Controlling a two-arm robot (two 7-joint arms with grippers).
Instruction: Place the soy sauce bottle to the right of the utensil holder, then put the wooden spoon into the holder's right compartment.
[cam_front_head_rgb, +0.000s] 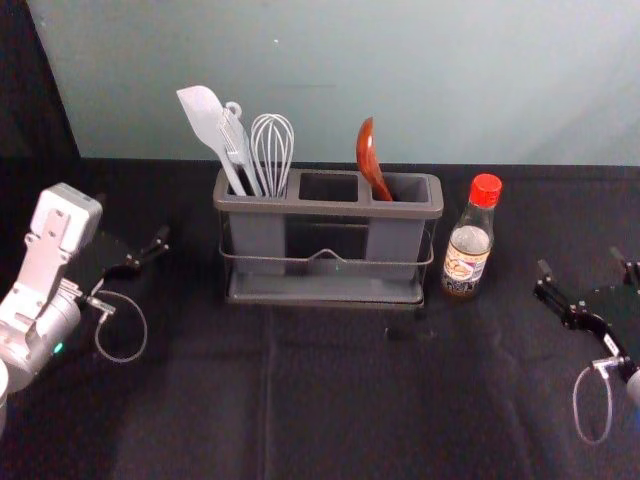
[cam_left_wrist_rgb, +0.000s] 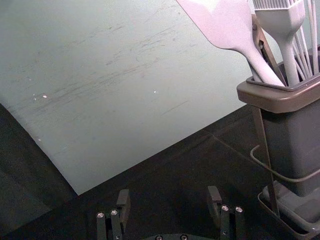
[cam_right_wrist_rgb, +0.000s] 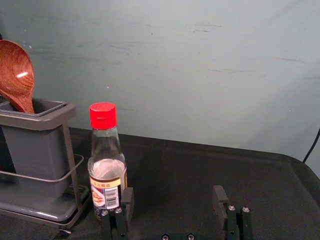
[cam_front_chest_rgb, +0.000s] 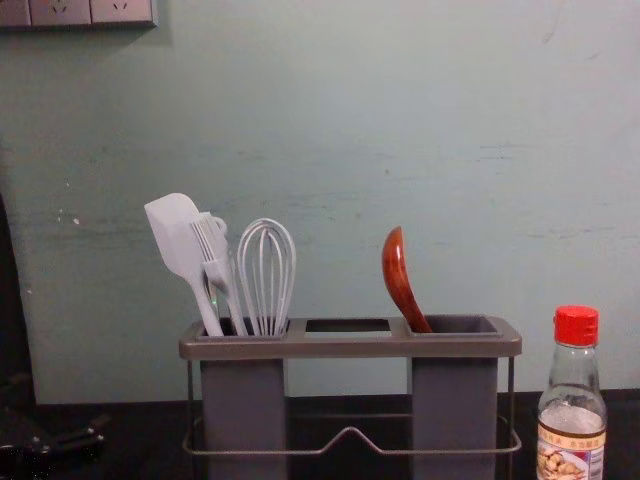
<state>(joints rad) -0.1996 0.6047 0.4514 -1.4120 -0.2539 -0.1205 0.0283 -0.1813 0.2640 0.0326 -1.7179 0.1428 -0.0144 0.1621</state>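
Note:
The left gripper (cam_front_head_rgb: 133, 221) is left of the utensil holder (cam_front_head_rgb: 325, 208), apart from it; in the left wrist view the same gripper (cam_left_wrist_rgb: 168, 194) is open and empty. To the right of the soy sauce bottle is the right gripper (cam_front_head_rgb: 579, 262); its wrist view shows this gripper (cam_right_wrist_rgb: 173, 194) open with nothing held. Upright beside the holder's right end stands the red-capped soy sauce bottle (cam_front_head_rgb: 469, 240), a small gap between them. The wooden spoon (cam_front_chest_rgb: 399, 275) leans bowl-up in the holder's right compartment, its lower handle hidden inside.
A white spatula (cam_front_chest_rgb: 177, 240), a brush (cam_front_chest_rgb: 215, 255) and a whisk (cam_front_chest_rgb: 267, 270) stand in the holder's left compartment. Black cloth (cam_front_head_rgb: 340, 400) covers the table, with a pale wall (cam_front_head_rgb: 350, 80) behind the holder.

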